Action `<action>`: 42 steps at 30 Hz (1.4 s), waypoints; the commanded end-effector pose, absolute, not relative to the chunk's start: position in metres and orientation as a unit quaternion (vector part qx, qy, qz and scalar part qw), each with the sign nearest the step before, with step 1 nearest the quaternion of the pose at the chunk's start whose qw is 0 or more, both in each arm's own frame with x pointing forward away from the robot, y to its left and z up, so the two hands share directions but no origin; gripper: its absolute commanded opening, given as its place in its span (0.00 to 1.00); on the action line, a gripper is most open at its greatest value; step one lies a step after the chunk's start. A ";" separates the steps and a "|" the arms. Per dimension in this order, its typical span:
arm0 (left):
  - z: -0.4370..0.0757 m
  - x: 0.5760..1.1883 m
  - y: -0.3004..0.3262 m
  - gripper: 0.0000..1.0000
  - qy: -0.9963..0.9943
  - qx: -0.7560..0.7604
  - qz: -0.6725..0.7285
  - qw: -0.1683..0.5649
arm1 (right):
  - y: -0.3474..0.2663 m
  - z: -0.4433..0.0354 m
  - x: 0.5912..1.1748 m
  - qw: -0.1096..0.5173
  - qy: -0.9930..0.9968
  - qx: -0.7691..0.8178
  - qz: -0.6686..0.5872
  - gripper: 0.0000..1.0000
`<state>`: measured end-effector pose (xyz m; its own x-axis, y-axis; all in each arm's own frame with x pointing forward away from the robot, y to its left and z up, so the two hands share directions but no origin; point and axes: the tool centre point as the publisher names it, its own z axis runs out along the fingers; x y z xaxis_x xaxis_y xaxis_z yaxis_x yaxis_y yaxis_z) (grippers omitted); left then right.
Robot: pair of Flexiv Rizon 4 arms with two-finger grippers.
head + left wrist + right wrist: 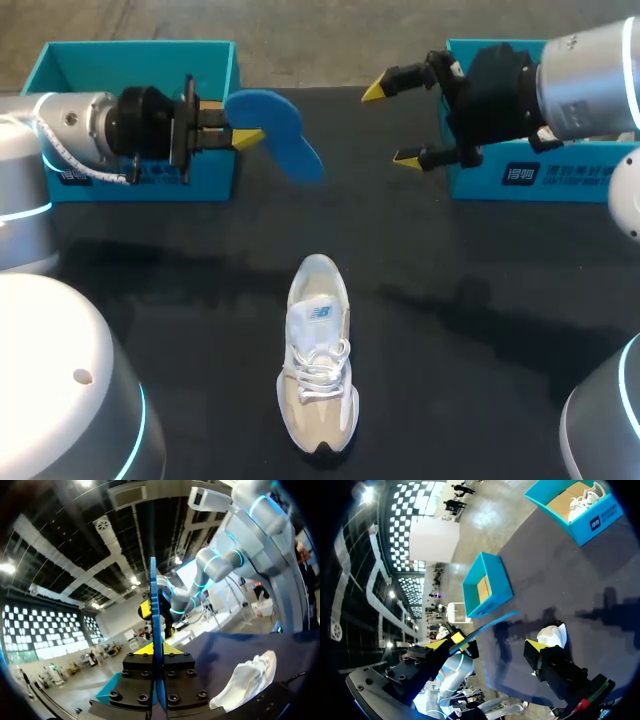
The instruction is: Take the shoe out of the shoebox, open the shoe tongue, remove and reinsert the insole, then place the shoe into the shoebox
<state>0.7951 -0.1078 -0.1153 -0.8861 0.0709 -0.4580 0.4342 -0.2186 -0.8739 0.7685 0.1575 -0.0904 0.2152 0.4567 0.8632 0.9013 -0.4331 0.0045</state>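
Note:
A blue insole [278, 130] hangs in the air before the left teal shoebox [140, 60], my left gripper [247, 137] shut on its end. The left wrist view shows the insole [154, 605] edge-on between the shut fingers, above the table. A white and beige shoe [318, 370] lies on the black table's front middle, toe towards me, laces up. My right gripper [394, 124] hovers open and empty by the right shoebox [545, 175], facing the insole. From the right wrist view, the insole [487, 625] hangs ahead of that open gripper [486, 645], the shoe [553, 634] beyond.
The left box [487, 585] has a piece of brown cardboard inside. The right wrist view shows a second teal box [580, 510] with another white shoe in it. Black tabletop [480, 330] spreads bare around the shoe. My arms' round bases fill both front corners.

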 end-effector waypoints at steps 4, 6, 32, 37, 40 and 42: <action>-0.111 0.792 -0.110 0.00 0.622 0.176 -0.760 0.062 | 0.159 -0.091 0.768 0.263 -0.462 -0.734 -0.423 1.00; -0.111 0.792 -0.110 0.00 0.622 0.176 -0.760 0.062 | 0.159 -0.091 0.768 0.263 -0.462 -0.734 -0.423 1.00; -0.102 0.790 -0.110 0.00 0.686 -0.211 -0.656 -0.232 | 0.159 -0.091 0.768 0.263 -0.462 -0.734 -0.423 1.00; -0.103 0.789 -0.107 0.00 0.672 -0.290 -0.607 -0.309 | 0.159 -0.091 0.768 0.263 -0.462 -0.734 -0.423 1.00; -0.103 0.790 -0.107 0.00 0.650 -0.328 -0.589 -0.352 | 0.159 -0.091 0.768 0.263 -0.462 -0.734 -0.423 1.00; -0.103 0.790 -0.107 0.00 0.633 -0.356 -0.576 -0.376 | 0.159 -0.091 0.768 0.263 -0.462 -0.734 -0.423 1.00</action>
